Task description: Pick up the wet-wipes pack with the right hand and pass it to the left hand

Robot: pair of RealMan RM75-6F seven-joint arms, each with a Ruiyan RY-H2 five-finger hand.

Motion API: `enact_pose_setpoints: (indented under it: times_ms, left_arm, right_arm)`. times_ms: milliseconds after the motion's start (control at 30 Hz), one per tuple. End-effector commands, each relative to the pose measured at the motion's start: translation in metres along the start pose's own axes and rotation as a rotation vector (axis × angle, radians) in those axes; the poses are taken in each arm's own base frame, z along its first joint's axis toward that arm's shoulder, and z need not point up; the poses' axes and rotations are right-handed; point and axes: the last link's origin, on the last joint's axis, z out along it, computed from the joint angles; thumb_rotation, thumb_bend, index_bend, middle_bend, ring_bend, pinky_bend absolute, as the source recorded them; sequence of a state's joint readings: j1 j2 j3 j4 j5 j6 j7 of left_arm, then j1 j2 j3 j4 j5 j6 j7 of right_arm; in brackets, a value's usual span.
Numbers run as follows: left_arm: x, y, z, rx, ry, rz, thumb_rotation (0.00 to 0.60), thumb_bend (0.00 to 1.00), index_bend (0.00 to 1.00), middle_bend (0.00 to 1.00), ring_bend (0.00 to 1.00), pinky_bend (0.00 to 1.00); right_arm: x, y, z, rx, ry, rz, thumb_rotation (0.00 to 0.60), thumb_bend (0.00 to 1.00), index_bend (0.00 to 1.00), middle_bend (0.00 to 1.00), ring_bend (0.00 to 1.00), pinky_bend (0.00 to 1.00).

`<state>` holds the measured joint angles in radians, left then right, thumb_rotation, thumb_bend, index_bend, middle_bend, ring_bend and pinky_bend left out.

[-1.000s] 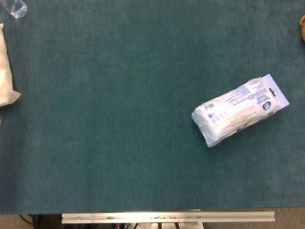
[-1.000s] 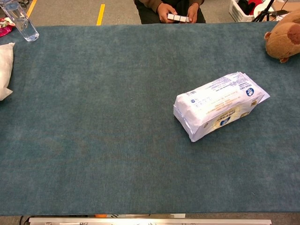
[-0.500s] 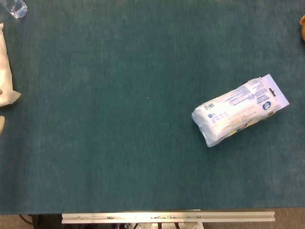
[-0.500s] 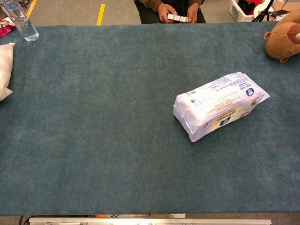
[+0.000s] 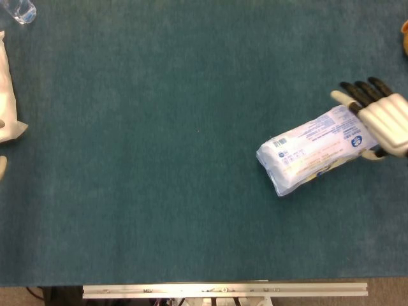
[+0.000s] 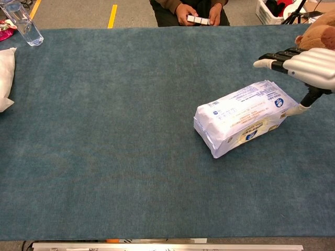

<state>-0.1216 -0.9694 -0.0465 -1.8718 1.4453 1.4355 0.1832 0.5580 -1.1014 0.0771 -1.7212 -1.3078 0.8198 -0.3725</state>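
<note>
The wet-wipes pack (image 5: 312, 153) (image 6: 241, 123), white with blue print, lies flat and slanted on the teal table cloth at the right. My right hand (image 5: 382, 118) (image 6: 309, 65) has come in from the right edge and hovers over the pack's right end. Its fingers are stretched out past the pack's far side, the thumb sits at the near corner, and it holds nothing. A pale sliver (image 5: 2, 167) at the left edge of the head view may be my left hand's fingertip; how it is posed does not show.
A clear water bottle (image 6: 23, 23) stands at the far left corner, with a white bag (image 6: 5, 73) on the left edge. A brown plush toy (image 6: 320, 34) sits behind my right hand. A person (image 6: 193, 10) sits at the far side.
My right hand has entered from the right and now reaches over the pack's right end. The pack has not moved.
</note>
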Motion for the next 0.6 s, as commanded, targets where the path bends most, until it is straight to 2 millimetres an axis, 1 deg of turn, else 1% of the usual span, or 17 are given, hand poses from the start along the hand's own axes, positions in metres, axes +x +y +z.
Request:
enact_pose_setpoints:
  times_ms: [33, 167, 333, 433, 600]
  left_arm:
    - [0.001, -0.001, -0.001, 0.001, 0.002, -0.004, 0.600, 0.31, 0.31, 0.25, 0.23, 0.16]
    - [0.002, -0.004, -0.003, 0.004, 0.000, -0.004, 0.600, 0.31, 0.31, 0.25, 0.23, 0.16]
    - [0.003, -0.006, -0.003, 0.008, 0.000, -0.004, 0.600, 0.31, 0.31, 0.25, 0.23, 0.16]
    - [0.004, -0.006, -0.003, 0.008, 0.004, -0.015, 0.600, 0.31, 0.31, 0.25, 0.23, 0.16]
    - [0.004, -0.006, -0.001, 0.006, 0.004, -0.005, 0.600, 0.31, 0.31, 0.25, 0.23, 0.16]
  right_arm:
    - [-0.005, -0.010, 0.016, 0.027, -0.031, -0.035, 0.600, 0.00, 0.00, 0.00, 0.00, 0.06]
    - [-0.014, -0.012, 0.025, 0.028, -0.072, -0.079, 0.600, 0.00, 0.00, 0.00, 0.00, 0.06]
    - [-0.028, -0.009, 0.030, 0.009, -0.130, -0.088, 0.600, 0.00, 0.00, 0.01, 0.00, 0.06]
    - [-0.029, -0.009, 0.025, 0.009, -0.155, -0.038, 0.600, 0.00, 0.00, 0.02, 0.00, 0.06]
    - [-0.024, -0.003, 0.015, 0.014, -0.133, -0.029, 0.600, 0.00, 0.00, 0.02, 0.00, 0.06]
